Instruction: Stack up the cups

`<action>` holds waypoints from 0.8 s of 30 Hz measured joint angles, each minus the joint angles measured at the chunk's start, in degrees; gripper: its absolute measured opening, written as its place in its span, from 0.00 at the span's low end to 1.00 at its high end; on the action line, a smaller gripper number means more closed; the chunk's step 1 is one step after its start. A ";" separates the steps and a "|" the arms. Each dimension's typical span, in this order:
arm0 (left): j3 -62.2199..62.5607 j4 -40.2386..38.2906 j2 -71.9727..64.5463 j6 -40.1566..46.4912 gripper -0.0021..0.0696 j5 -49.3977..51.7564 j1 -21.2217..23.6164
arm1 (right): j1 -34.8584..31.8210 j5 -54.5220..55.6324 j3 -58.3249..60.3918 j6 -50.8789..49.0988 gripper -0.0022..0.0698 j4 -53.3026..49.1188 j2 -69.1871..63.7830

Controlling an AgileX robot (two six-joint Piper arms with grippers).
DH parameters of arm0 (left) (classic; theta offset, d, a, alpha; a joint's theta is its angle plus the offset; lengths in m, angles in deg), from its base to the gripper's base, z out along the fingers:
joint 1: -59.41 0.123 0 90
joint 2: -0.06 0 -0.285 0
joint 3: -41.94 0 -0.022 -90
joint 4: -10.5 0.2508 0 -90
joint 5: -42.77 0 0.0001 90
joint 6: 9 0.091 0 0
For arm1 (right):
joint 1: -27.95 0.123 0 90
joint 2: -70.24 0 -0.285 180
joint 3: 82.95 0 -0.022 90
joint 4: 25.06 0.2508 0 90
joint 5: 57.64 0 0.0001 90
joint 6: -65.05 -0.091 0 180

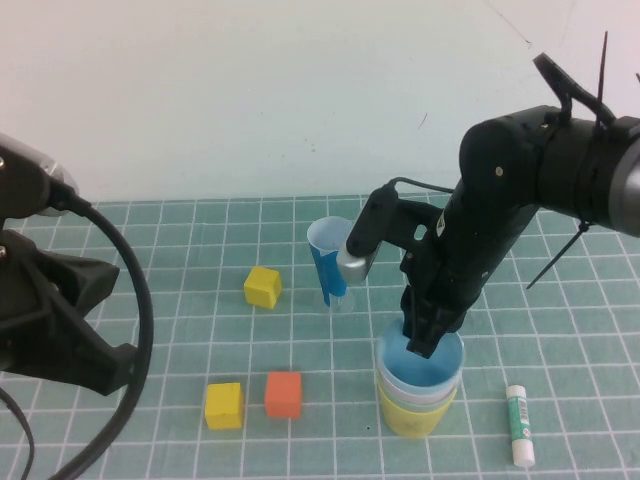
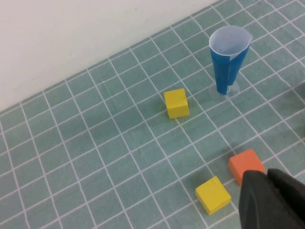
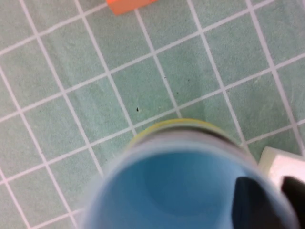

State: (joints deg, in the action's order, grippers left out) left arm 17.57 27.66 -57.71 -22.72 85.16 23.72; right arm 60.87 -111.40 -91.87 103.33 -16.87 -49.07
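I am looking down at a green gridded table from the raised camera. Toward four o'clock of the table's middle stands a stack of nested cups: a light blue cup sits on top, paler rims show beneath it, and a bright yellow cup forms the base. I cannot count every cup in the stack.

My right arm reaches down from two o'clock, and the right claw sits at the blue cup's rim on the far side, one fingertip dipping inside the cup. In the right wrist view a dark fingertip lies inside the blue cup and another dark tip sits just outside the rim. The fingers straddle the rim, but I cannot tell whether they pinch it or stand slightly free.

My left arm is parked at nine o'clock, well apart from the stack. The left claw shows only as a dark mass in its own wrist view, fingers together, gripping nothing.

At eleven o'clock from the stack stands a dark-blue cone cup with a white inside, upright. A yellow block lies at ten o'clock of the stack. Another yellow block and an orange block lie side by side at nine o'clock. A white glue stick lies at three o'clock, near the stack, not touching.
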 joint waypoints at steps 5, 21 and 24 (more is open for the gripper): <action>0.00 0.00 0.00 0.00 0.03 0.00 0.00 | 0.00 0.14 0.00 -0.95 0.43 -0.08 -0.02; -1.02 13.07 5.53 -4.87 0.03 -4.16 0.00 | 0.00 -2.61 0.00 -3.97 0.05 -13.96 23.67; -5.31 12.69 9.59 -4.87 0.03 -10.05 0.00 | 0.00 -2.86 1.19 -6.29 0.04 -16.05 32.23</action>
State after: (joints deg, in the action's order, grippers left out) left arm 12.27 40.34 -48.11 -27.59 75.11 23.72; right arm 60.87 -114.26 -90.68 97.03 -32.92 -16.85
